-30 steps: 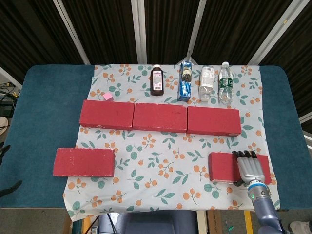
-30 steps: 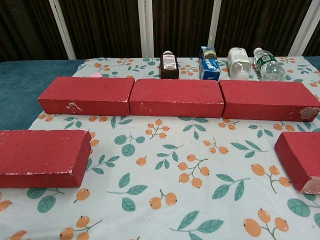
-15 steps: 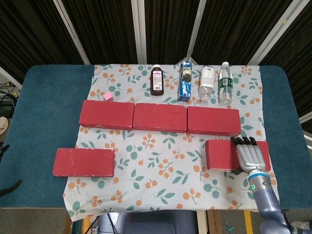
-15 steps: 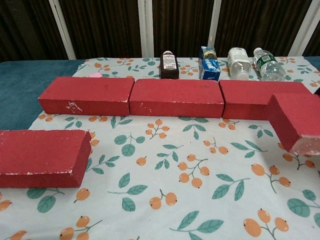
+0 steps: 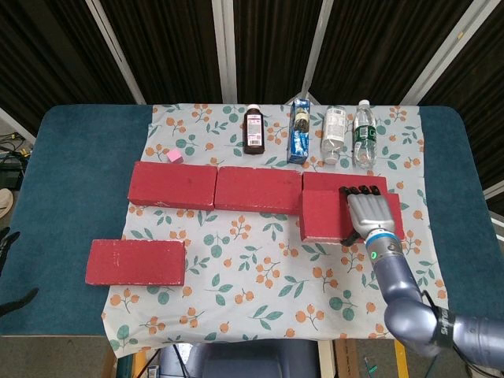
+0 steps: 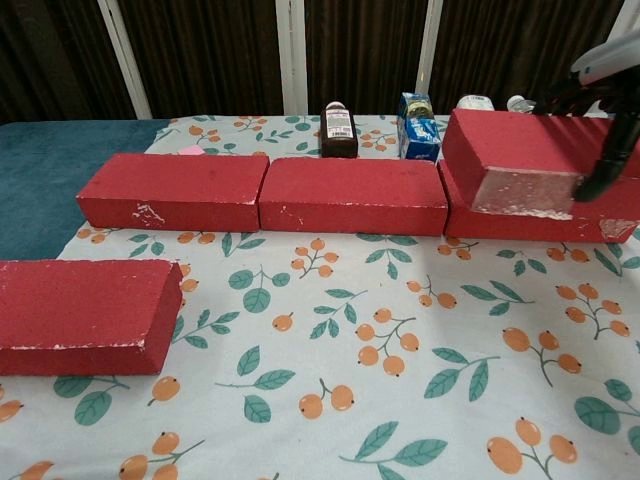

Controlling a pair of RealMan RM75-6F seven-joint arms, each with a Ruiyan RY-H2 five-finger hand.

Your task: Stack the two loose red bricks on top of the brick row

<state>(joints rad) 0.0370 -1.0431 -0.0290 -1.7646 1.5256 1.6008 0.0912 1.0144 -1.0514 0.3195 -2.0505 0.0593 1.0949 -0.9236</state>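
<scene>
My right hand [image 5: 366, 211] grips a red brick [image 5: 324, 216] from above and holds it in the air over the right end of the brick row. In the chest view this held brick [image 6: 512, 152] hovers just above the row's right brick [image 6: 530, 225], with the hand [image 6: 607, 105] at the frame's right edge. The row's left brick [image 5: 172, 186] and middle brick [image 5: 258, 189] lie bare. The other loose red brick [image 5: 135, 262] lies flat at the front left, also shown in the chest view [image 6: 85, 315]. My left hand shows only at the left edge of the head view.
Behind the row stand a brown bottle [image 5: 253, 130], a blue carton [image 5: 298, 131] and two clear bottles [image 5: 334, 134] [image 5: 363, 132]. A small pink cube [image 5: 175, 157] sits behind the left brick. The floral cloth [image 5: 260, 276] covers a teal table [image 5: 71, 181].
The right hand lifted the brick from the front right of the cloth and carried it up and back, until it hangs over the row's right brick.
</scene>
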